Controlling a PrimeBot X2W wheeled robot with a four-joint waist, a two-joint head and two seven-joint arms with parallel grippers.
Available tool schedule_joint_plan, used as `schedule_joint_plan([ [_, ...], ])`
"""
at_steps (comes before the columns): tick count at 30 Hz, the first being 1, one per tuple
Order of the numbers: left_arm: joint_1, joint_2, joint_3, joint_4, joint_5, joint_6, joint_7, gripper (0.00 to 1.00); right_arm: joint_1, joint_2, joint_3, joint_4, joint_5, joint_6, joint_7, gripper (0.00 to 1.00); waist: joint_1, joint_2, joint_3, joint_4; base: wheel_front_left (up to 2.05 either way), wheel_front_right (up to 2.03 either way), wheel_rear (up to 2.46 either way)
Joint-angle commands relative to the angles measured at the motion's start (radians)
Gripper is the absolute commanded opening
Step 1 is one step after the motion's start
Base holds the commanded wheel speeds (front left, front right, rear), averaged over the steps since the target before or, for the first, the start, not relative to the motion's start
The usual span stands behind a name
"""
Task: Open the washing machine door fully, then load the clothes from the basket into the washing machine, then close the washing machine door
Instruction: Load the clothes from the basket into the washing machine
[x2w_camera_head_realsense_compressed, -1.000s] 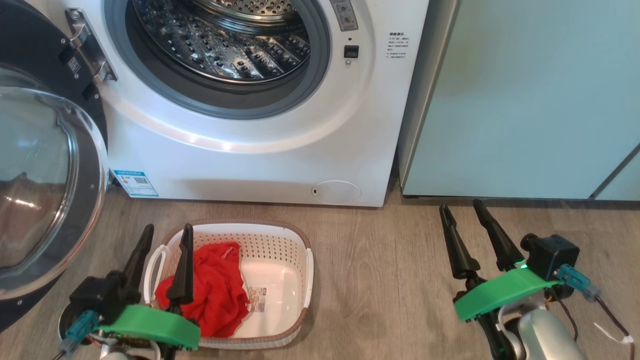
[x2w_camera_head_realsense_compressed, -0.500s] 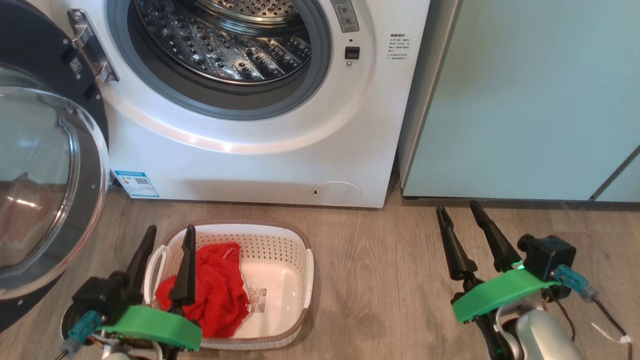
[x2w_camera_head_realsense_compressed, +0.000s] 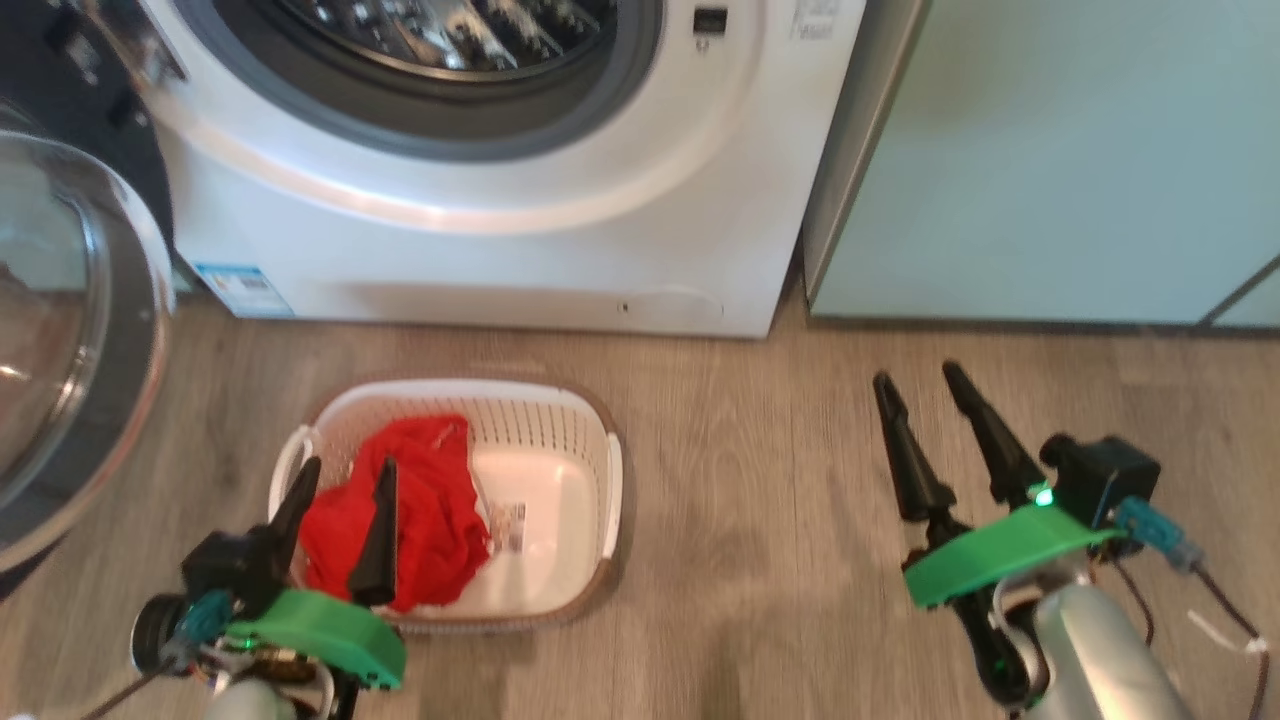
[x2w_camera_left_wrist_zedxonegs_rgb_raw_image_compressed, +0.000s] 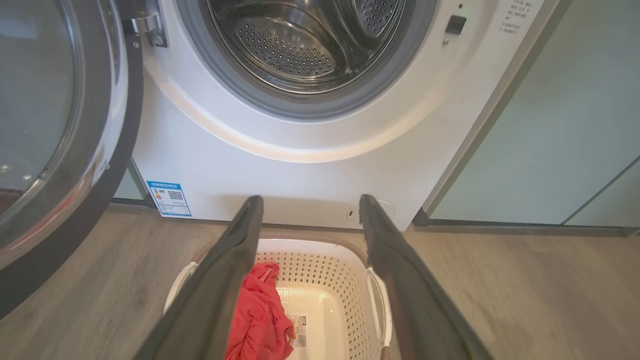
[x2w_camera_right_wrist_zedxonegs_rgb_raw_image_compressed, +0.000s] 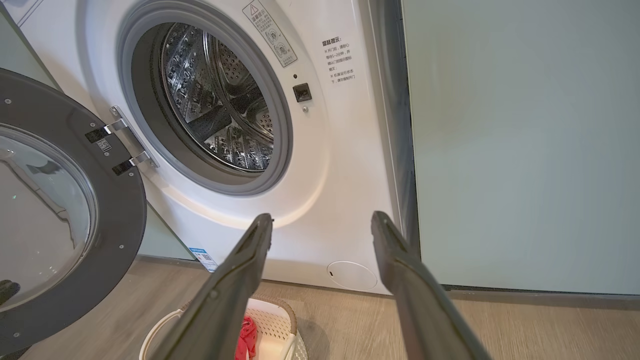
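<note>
The wooden floor (x2w_camera_head_realsense_compressed: 760, 560) is carrying the basket (x2w_camera_head_realsense_compressed: 600, 470) before the washing machine (x2w_camera_head_realsense_compressed: 480, 260), its door (x2w_camera_head_realsense_compressed: 60, 330) standing open. The left gripper (x2w_camera_head_realsense_compressed: 349, 463) is hovering, fingers apart, above the red clothes (x2w_camera_head_realsense_compressed: 430, 510) inside the basket; the right gripper (x2w_camera_head_realsense_compressed: 916, 375) is hanging spread, empty, well aside.

Drum (x2w_camera_right_wrist_zedxonegs_rgb_raw_image_compressed: 220, 120) unobstructed; door (x2w_camera_right_wrist_zedxonegs_rgb_raw_image_compressed: 60, 215) stands left, seemingly clear.

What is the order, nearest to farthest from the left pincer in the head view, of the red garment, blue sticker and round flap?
1. Red garment, in the basket, just beneath the left pincer.
2. Blue sticker, left end of the washing machine's base.
3. Round flap, right end of that base.
</note>
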Motion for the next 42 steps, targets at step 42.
schedule_joint_plan([
  [42, -0.860, 0.297, -0.121, 1.046, 0.275, 0.107, 0.064, 1.00, -0.185, 0.005, 0.029, -0.195, 0.012, 0.000, -0.009, 1.00, 0.0000, 0.0000, 0.743, -0.197, 0.00, 0.00, 0.00],
])
